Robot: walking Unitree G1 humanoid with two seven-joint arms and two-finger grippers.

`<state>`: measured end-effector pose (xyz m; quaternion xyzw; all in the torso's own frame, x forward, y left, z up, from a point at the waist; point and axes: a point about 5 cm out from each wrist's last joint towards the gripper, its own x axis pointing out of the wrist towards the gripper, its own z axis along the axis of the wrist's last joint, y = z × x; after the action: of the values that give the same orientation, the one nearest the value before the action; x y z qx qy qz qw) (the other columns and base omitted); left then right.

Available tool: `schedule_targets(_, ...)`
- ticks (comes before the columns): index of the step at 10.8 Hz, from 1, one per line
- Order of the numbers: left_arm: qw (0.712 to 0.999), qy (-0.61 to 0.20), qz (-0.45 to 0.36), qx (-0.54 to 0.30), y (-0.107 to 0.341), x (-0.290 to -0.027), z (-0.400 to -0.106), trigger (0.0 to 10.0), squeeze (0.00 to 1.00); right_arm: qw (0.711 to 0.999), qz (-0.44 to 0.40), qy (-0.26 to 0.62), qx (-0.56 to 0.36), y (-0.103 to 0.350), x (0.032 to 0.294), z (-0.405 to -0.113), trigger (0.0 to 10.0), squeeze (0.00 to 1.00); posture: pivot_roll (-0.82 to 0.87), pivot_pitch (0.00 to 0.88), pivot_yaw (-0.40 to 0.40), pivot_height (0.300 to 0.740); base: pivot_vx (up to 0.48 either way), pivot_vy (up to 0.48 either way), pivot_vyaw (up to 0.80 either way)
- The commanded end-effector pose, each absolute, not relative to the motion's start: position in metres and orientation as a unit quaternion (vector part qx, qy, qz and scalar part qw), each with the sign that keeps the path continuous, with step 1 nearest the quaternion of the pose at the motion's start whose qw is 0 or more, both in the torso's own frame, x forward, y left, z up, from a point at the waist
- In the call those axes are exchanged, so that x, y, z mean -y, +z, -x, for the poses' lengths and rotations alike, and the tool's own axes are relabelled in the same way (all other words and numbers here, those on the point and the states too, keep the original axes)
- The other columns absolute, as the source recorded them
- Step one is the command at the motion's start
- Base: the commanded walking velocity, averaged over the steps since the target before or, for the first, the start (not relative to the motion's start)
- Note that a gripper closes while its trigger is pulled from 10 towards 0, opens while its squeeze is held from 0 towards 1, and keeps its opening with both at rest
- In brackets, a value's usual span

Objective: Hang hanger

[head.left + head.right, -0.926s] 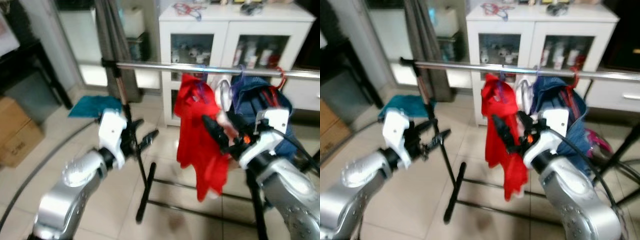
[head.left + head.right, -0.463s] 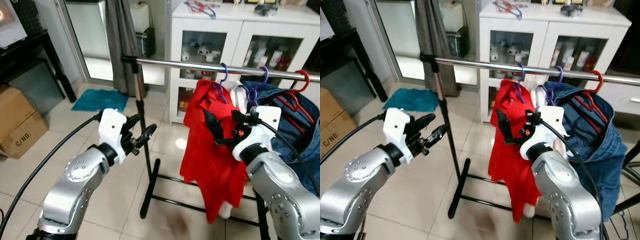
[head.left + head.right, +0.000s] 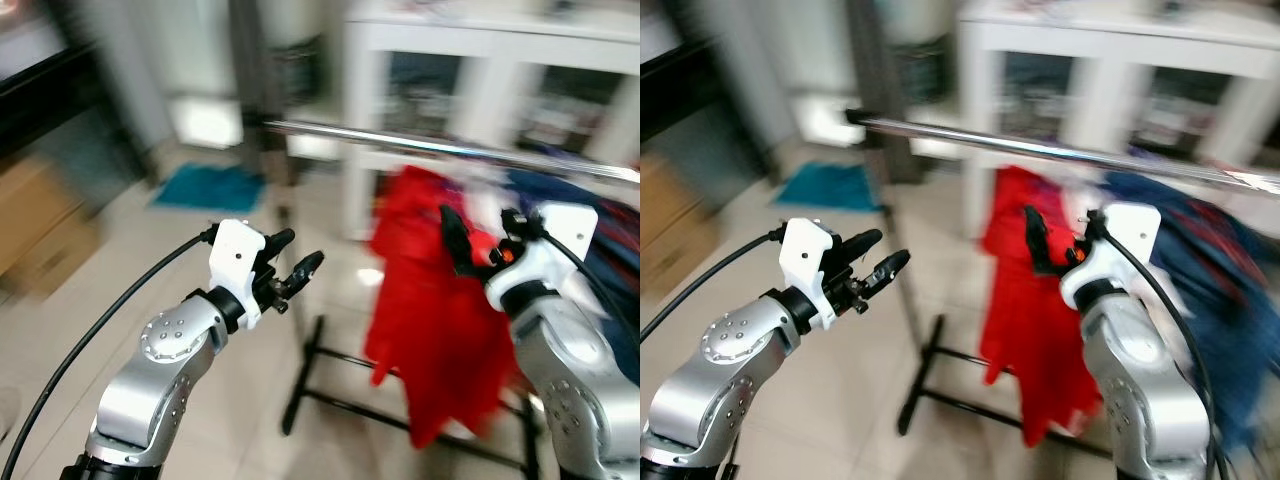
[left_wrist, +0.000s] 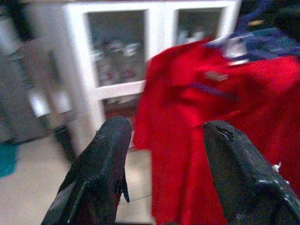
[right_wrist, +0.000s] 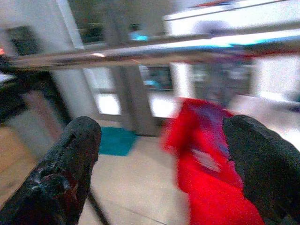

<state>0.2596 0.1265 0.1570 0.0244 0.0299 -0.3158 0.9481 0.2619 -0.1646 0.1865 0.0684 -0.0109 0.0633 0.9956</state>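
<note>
Hanging from the steel rail (image 3: 420, 146), the red garment (image 3: 430, 300) is draping straight down on its hanger; the hook itself is too blurred for me to make out, so I am judging the hanger to be already over the rail, its long axis running along the rail and the cloth's long axis pointing at the floor. I am holding the left tool (image 3: 292, 268) below the rail near the rack's upright, fingers (image 4: 101, 164) spread and carrying nothing. I am keeping the right tool (image 3: 1058, 240) just under the rail, close against the garment's upper edge, its fingers (image 5: 70, 159) also wide apart and empty, probably because the grip is no longer needed.
</note>
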Motion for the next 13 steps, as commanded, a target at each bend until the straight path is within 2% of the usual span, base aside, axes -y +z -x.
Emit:
schedule_targets(1,0.944,-0.327,-0.029,-0.027,0.158,-0.124,-0.259,10.0,0.0,0.996,-0.07,0.057,0.019,0.187,0.167,-0.261,10.0,1.0,0.0,0.0,0.047,0.74,0.337,0.0,0.0)
schedule_targets(5,0.908,-0.417,-0.027,-0.034,0.156,-0.113,-0.245,10.0,0.0,0.999,-0.022,0.041,-0.002,0.192,0.182,-0.256,10.0,1.0,-0.01,0.0,0.041,0.74,0.0,0.0,0.0)
schedule_targets(7,0.878,-0.475,-0.019,-0.052,0.155,-0.108,-0.24,10.0,0.0,0.998,0.006,0.04,-0.043,0.189,0.191,-0.253,10.0,1.0,-0.02,0.0,0.037,0.74,0.0,0.0,0.0)
schedule_targets(10,0.858,-0.508,-0.034,-0.062,0.158,-0.112,-0.242,10.0,0.0,0.994,-0.018,0.039,-0.104,0.183,0.194,-0.268,10.0,1.0,-0.02,0.0,0.039,0.74,0.0,0.0,0.0)
schedule_targets(11,0.855,-0.513,-0.034,-0.065,0.157,-0.114,-0.242,10.0,0.0,0.992,-0.017,0.047,-0.115,0.184,0.196,-0.278,10.0,0.0,-0.02,0.0,0.039,0.74,0.0,0.0,0.0)
schedule_targets(12,0.85,-0.521,-0.035,-0.069,0.157,-0.113,-0.24,10.0,0.0,0.991,-0.004,0.041,-0.128,0.187,0.202,-0.297,10.0,0.0,-0.02,0.0,0.036,0.74,0.0,0.0,0.0)
schedule_targets(13,0.849,-0.523,-0.035,-0.07,0.156,-0.113,-0.24,10.0,0.0,0.99,-0.001,0.042,-0.132,0.188,0.204,-0.302,10.0,0.0,-0.02,0.0,0.031,0.74,0.0,0.0,0.0)
